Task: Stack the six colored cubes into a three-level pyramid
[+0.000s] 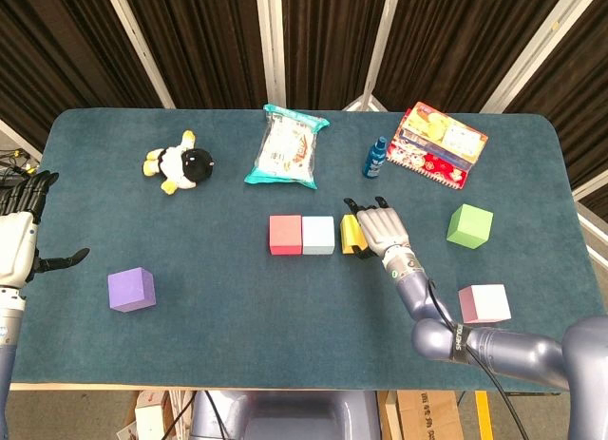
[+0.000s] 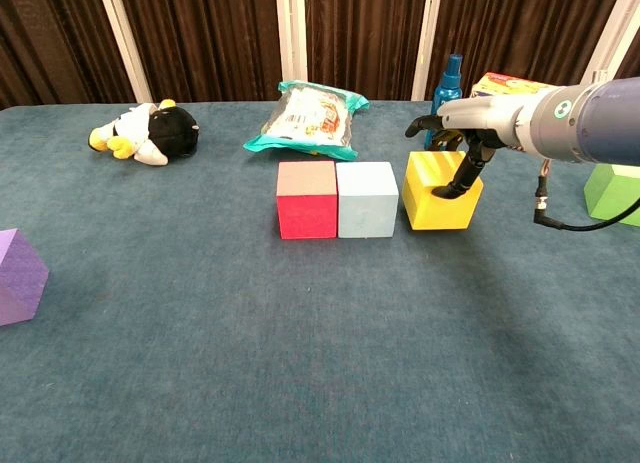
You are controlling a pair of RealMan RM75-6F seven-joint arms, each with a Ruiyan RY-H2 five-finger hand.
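The right hand (image 2: 452, 143) is pushing the yellow cube (image 2: 436, 196), with the palm lying over its top and the fingers (image 2: 447, 190) curling down its near-right face. The yellow cube is sitting on the tabletop (image 1: 285, 316) just to the right of the light blue cube (image 1: 318, 235), with only a narrow gap showing between them in the chest view. The light blue cube is touching the red cube (image 1: 285, 235) on its left, so the three are forming a row near the middle of the tabletop.

The left hand (image 1: 19, 240) is hanging at the far left edge of the scene, holding nothing, its fingers spread apart and the thumb pointing right. The purple cube (image 1: 130, 290) is lying near it, well apart from the row. The green cube (image 1: 469, 225) is standing to the right of the right hand, and the pink cube (image 1: 484, 303) is resting nearer the front edge, beside the right forearm.

Along the far side, a plush penguin (image 1: 180, 163), a snack bag (image 1: 285, 147), a blue bottle (image 1: 376, 158) and a colourful box (image 1: 437, 143) are lying in a loose line.
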